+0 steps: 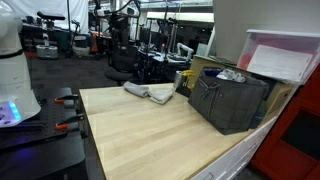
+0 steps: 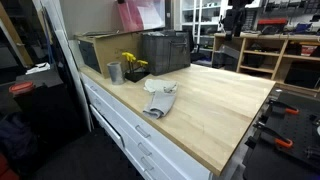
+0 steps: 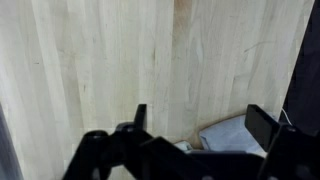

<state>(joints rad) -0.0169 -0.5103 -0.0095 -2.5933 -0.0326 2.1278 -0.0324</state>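
Note:
In the wrist view my gripper [image 3: 203, 122] is open and empty, hanging above the light wooden table top [image 3: 100, 60]. A crumpled grey-white cloth [image 3: 236, 136] lies on the wood below the jaws, closer to the right finger. The cloth shows in both exterior views [image 1: 150, 92] [image 2: 160, 102], lying flat on the table near the dark tote. The lower part of the arm shows at the left edge of the first exterior view, and the gripper shows in both exterior views.
A dark fabric tote [image 1: 230, 100] [image 2: 165, 52] stands at the table's edge. Beside it are a metal cup [image 2: 114, 72] and yellow flowers [image 2: 132, 63]. A pink-and-white bin [image 1: 285, 55] sits above the tote. White drawers [image 2: 125, 130] lie under the table top [image 2: 225, 105].

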